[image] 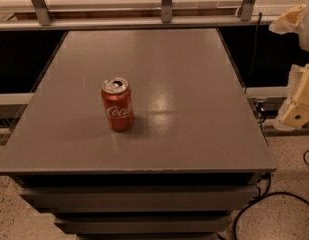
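A red Coca-Cola can (117, 105) stands upright on the grey table (194, 84), left of the middle, and its top is opened. My gripper (295, 64) is at the right edge of the view, beyond the table's right side and well away from the can. One cream finger (289, 20) shows at the upper right and the other (300, 106) lower down. They are spread wide apart with nothing between them, so the gripper is open. The rest of the arm is out of view.
A metal rail with upright posts (166, 6) runs along the back of the table. Black cables (259, 204) lie on the speckled floor at the lower right. Drawer-like tiers (139, 199) sit under the tabletop's front edge.
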`<state>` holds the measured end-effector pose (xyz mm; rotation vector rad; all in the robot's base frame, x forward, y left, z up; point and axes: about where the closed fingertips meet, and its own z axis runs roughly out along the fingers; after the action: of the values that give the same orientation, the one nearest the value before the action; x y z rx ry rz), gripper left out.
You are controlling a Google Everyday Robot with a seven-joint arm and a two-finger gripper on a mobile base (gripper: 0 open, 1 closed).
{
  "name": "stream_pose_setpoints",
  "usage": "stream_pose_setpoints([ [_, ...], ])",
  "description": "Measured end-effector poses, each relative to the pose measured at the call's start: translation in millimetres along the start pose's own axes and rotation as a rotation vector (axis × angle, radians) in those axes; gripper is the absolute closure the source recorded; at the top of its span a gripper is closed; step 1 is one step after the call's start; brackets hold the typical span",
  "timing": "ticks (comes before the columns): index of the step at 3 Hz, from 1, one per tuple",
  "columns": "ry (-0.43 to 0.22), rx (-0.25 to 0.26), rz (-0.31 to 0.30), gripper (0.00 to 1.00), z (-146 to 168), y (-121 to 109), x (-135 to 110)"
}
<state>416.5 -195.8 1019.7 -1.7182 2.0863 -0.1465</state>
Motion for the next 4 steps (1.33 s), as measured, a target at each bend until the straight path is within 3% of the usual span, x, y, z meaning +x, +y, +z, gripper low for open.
stream_pose_setpoints([
  [2, -0.035, -0.008, -0.001, 0.0, 4.7, -0.8, -9.6],
  [4, -0.112, -0.048, -0.043, 0.0, 21.9, 18.5, -65.7],
])
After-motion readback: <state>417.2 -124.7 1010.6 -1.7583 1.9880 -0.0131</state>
